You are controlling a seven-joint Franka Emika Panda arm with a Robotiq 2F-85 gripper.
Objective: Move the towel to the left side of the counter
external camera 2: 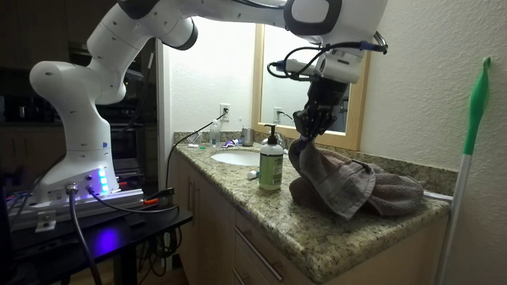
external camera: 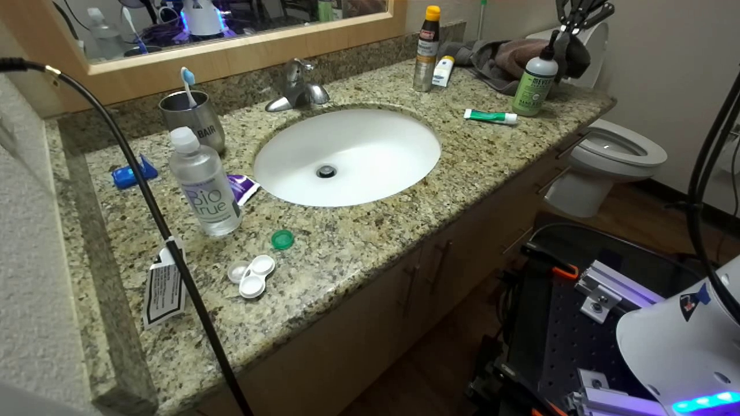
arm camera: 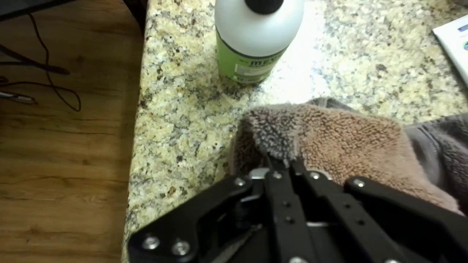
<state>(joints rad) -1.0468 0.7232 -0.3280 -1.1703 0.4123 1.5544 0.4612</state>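
On the counter (external camera: 341, 234), toothbrush (external camera: 189, 89) in metal cup (external camera: 206, 124), gripper (arm camera: 284, 164) pinching towel (arm camera: 347, 140)

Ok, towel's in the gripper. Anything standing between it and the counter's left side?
Yes: the soap bottle stands beside the towel, with the green tube and sink beyond. The Biotrue bottle and lens case sit on the counter's left side.

the towel (arm camera: 351, 142) is matt, fluffy cloth; the counter (external camera: 358, 248) glossy speckled stone; the sink (external camera: 376, 144) smooth and glossy; the tap (external camera: 298, 89) shiny metal; the soap bottle (external camera 2: 271, 170) plastic; the wall (external camera 2: 416, 99) rough and matt.
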